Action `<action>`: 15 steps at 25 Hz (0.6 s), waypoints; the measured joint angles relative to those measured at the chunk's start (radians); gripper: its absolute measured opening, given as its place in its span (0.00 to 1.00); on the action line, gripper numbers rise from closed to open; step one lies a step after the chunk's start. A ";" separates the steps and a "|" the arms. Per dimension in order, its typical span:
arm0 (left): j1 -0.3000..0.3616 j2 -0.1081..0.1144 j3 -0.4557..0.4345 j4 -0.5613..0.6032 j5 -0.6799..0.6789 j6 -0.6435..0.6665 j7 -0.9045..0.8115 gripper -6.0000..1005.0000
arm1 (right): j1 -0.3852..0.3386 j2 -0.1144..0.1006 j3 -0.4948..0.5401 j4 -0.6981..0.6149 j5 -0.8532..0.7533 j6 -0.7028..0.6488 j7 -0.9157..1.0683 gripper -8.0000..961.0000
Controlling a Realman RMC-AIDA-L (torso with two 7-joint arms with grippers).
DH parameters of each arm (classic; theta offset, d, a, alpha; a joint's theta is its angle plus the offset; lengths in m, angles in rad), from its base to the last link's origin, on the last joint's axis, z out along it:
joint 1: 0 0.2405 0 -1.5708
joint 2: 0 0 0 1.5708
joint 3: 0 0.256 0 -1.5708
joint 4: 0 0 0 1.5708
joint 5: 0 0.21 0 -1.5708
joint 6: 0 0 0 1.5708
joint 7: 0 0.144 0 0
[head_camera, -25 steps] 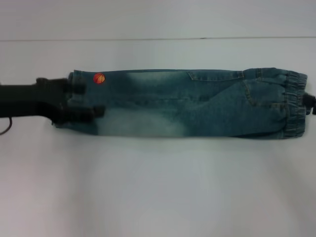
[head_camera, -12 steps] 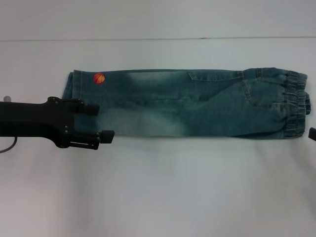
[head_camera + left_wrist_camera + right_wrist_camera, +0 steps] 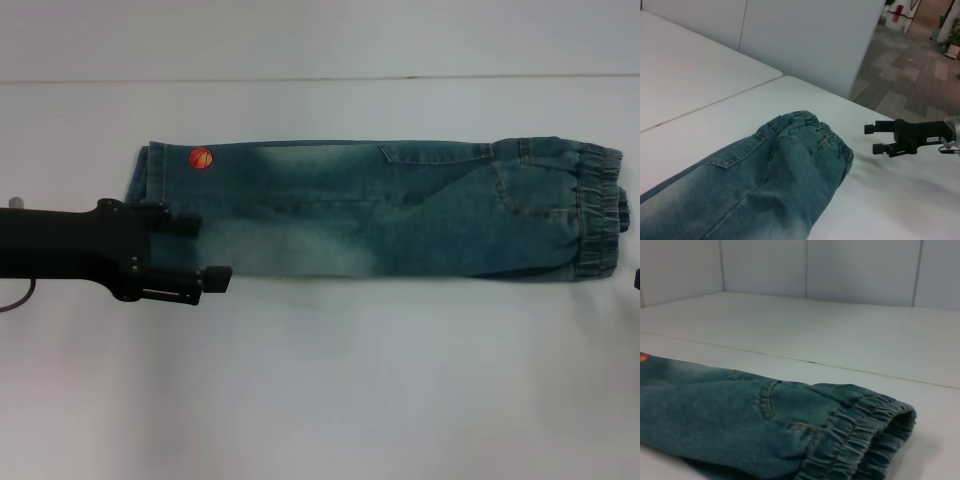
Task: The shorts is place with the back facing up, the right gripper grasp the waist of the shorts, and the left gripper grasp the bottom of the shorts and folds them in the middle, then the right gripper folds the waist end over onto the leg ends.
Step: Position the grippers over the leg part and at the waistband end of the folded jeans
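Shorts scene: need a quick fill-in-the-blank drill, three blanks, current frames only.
1. The shorts lie folded lengthwise on the white ____.
2. The left gripper, open, hovers at the end bearing the orange ____ patch.
3. The right gripper is open, just off the puckered ____.

Missing words: table; basketball; waist

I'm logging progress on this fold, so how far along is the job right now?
The first fold looks done: the shorts lie doubled lengthwise into a narrow strip on the table. Nothing is gripped now. The left pincer is open beside the leg ends; the right pincer is open, off the waist. Left to do: folding the waist over onto the leg ends.
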 joint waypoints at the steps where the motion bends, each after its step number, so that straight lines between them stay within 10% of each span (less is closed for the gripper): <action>1: 0.001 0.000 0.000 0.000 0.000 0.000 -0.002 0.90 | 0.005 -0.001 0.004 0.010 0.002 0.008 -0.011 0.95; 15: 0.001 -0.003 -0.005 0.000 0.000 -0.010 -0.019 0.90 | 0.071 -0.004 -0.020 0.035 -0.069 0.074 0.001 0.95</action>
